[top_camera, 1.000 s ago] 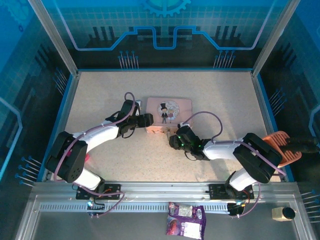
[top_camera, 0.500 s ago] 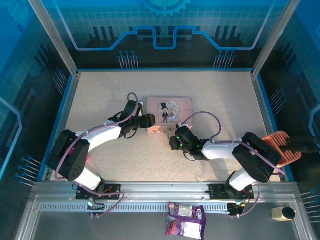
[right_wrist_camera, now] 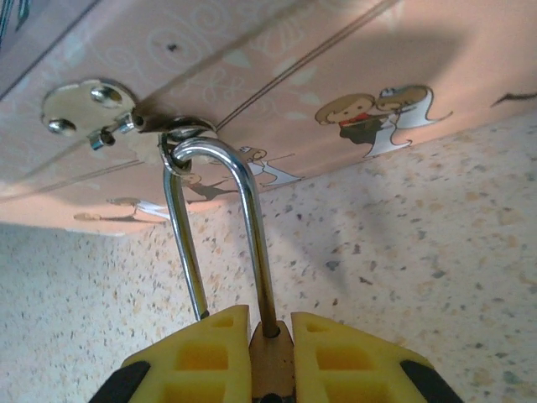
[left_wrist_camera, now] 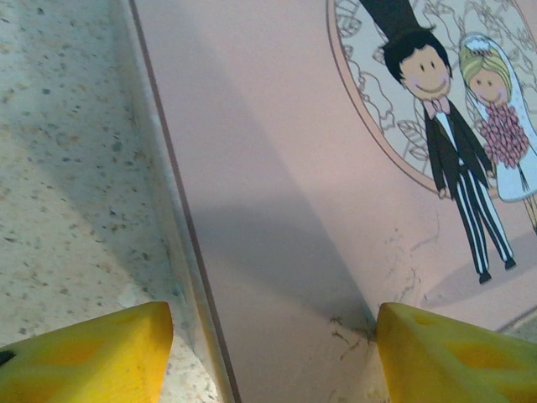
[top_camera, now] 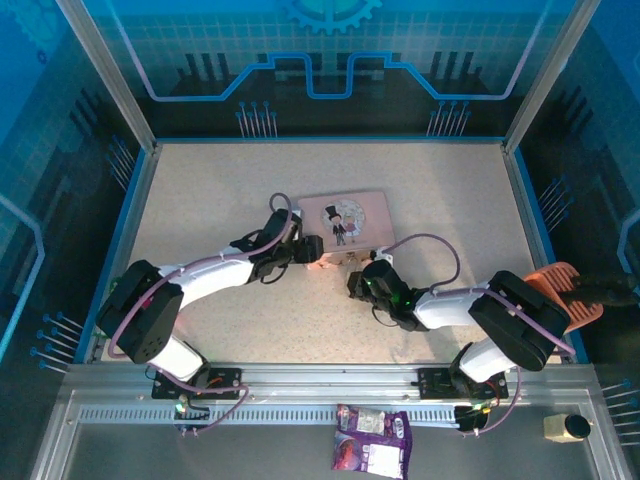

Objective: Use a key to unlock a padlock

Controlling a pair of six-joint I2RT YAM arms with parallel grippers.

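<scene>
Late in the job. Found padlock [right_wrist_camera: 272, 369] pinched by its body in right gripper [right_wrist_camera: 270, 342], hung by shackle [right_wrist_camera: 252, 210] from clasp [right_wrist_camera: 88, 105] on front of box [right_wrist_camera: 352, 59], low over table [right_wrist_camera: 419, 252]. Looks unlocked, though hard to tell: shackle's left leg ends behind a finger. Done: lock steadied. Left to do: free shackle. Saw left gripper [left_wrist_camera: 273, 353] spread astride box edge, gripping nothing. Logged box as shut, lid down; contents hidden.
</scene>
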